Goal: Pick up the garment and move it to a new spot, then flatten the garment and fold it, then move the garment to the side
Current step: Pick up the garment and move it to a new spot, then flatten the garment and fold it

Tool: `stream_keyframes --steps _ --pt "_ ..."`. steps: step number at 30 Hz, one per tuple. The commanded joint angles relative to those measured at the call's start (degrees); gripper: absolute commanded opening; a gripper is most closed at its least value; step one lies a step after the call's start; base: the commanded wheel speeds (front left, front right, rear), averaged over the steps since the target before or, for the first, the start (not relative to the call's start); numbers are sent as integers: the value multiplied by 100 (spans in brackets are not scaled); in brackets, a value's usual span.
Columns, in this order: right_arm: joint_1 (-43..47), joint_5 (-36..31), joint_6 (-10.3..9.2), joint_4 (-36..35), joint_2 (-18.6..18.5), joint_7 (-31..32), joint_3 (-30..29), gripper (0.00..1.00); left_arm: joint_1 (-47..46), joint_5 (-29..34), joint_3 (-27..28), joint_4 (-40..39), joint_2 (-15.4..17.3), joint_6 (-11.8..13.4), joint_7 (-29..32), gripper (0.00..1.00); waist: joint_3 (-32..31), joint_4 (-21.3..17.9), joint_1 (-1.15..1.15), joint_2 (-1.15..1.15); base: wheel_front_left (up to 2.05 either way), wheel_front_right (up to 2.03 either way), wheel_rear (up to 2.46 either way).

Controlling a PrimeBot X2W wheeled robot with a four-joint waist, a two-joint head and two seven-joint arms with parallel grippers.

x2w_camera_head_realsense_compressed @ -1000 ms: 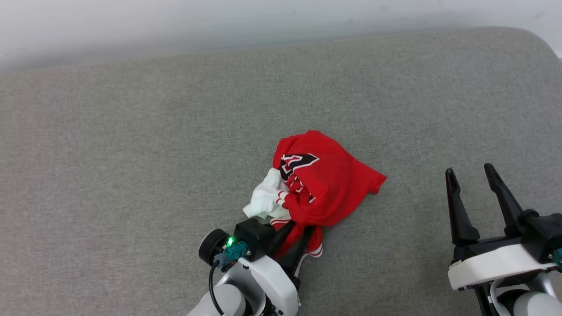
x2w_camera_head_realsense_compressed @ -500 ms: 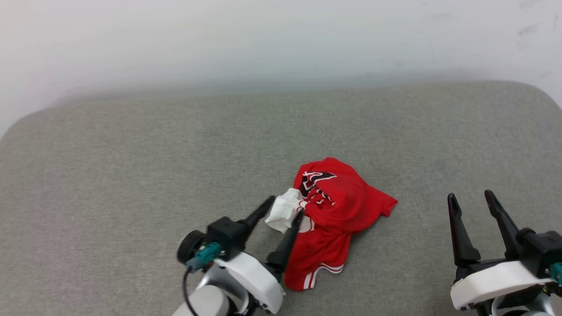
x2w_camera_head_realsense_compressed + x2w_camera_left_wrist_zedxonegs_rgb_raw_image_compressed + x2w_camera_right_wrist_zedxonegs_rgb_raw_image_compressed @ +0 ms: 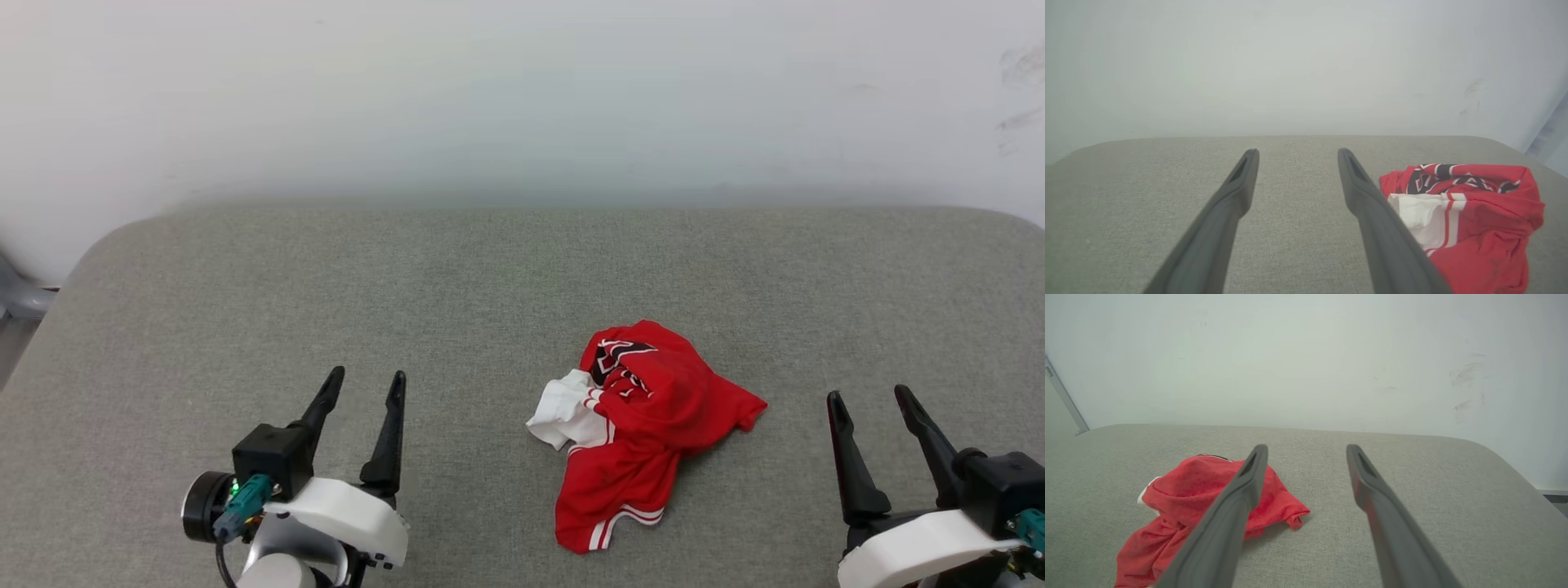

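A red jersey lies crumpled in a loose heap on the grey upholstered surface, right of centre in our head view and toward the near edge — between the two grippers and touching neither; a white sleeve spills from its left side, black white-outlined lettering shows on the top fold, and red-and-white striped trim edges the flap nearest us. The left gripper stands at lower left, well apart from the jersey, its two dark fingers spread wide with nothing between them but the bare surface; the right gripper stands at lower right, likewise spread wide and empty, a little nearer the heap's red corner. From the left wrist we look along parted fingers to the pale wall; the jersey sits off to the right, its lower edge partly hidden behind the right-hand finger, sleeve and stripes facing the camera. From the right wrist the heap lies to the left — one finger crosses in front of it; a sliver of white shows at its far side; faint scuff marks mark the wall above the surface's rounded corner.
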Motion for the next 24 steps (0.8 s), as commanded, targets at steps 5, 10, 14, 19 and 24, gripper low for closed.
stream_keyframes --steps 5,10,14,19,24 --pt "145 -14 -2 -81 5 81 42 100 337 149 298 -218 55 85 -35 100 -108 25 1 0 0 0 0" --pt "212 0 -2 -113 5 133 39 100 559 256 417 -325 19 42 -34 100 -167 14 1 0 0 0 0" --pt "224 8 -2 -129 5 154 60 100 620 330 440 -370 -14 -22 -35 100 -170 -15 1 0 0 0 0" --pt "195 24 -2 -131 5 148 76 100 582 366 437 -321 -71 -93 -35 100 -149 -38 1 0 0 0 0" --pt "181 16 -2 -132 5 161 66 100 259 261 317 -173 -93 -333 116 100 -97 -42 1 0 0 0 0"
